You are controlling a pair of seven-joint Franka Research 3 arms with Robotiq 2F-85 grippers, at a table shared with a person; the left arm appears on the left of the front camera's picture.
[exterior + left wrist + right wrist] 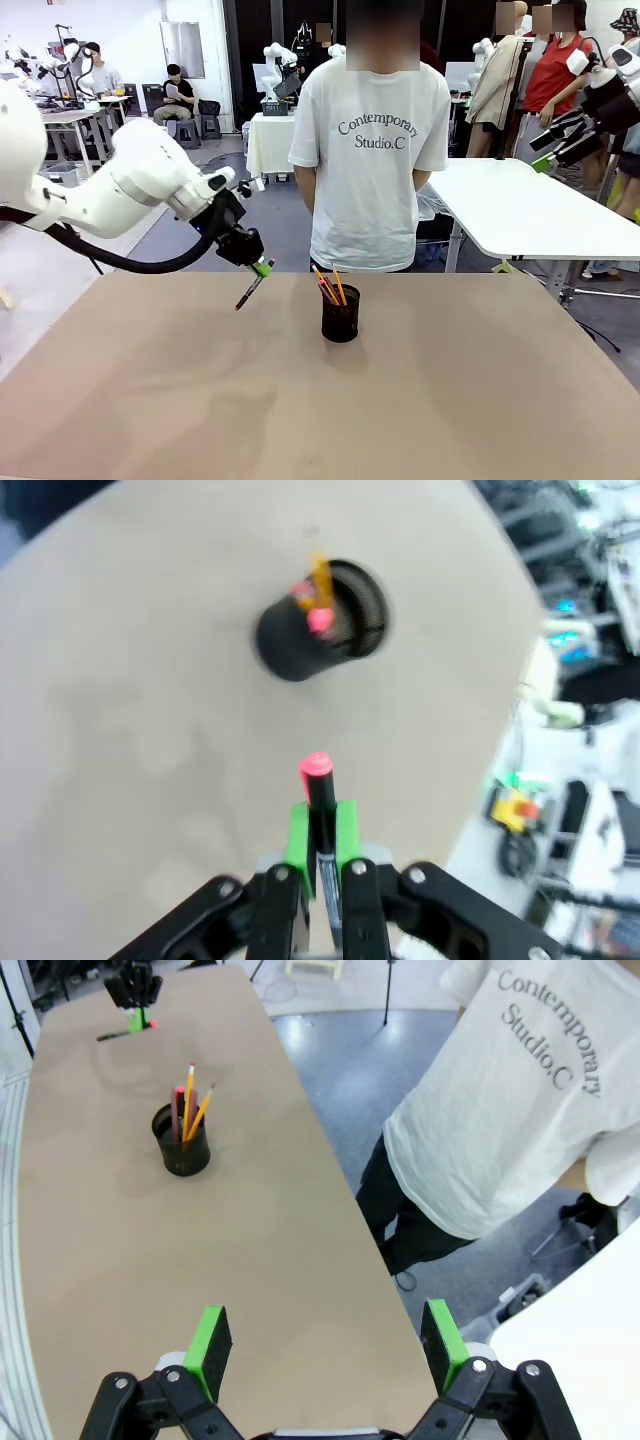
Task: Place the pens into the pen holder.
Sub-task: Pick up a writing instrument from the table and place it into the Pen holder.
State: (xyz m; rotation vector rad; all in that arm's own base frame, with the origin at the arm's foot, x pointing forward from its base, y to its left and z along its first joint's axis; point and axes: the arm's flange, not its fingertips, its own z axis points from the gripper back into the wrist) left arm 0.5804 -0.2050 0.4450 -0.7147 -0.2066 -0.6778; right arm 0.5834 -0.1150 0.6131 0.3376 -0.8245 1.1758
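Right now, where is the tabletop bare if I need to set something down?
Bare tan tabletop lies right of and nearer than the black wire-mesh pen holder. Crowded: the strip left of it, where the left gripper holds a dark red-ended pen.

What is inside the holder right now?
The holder has several pens standing in it: two yellow-orange pencils and at least one dark one with a red end. Their lower parts and the holder's bottom are hidden by its wall.
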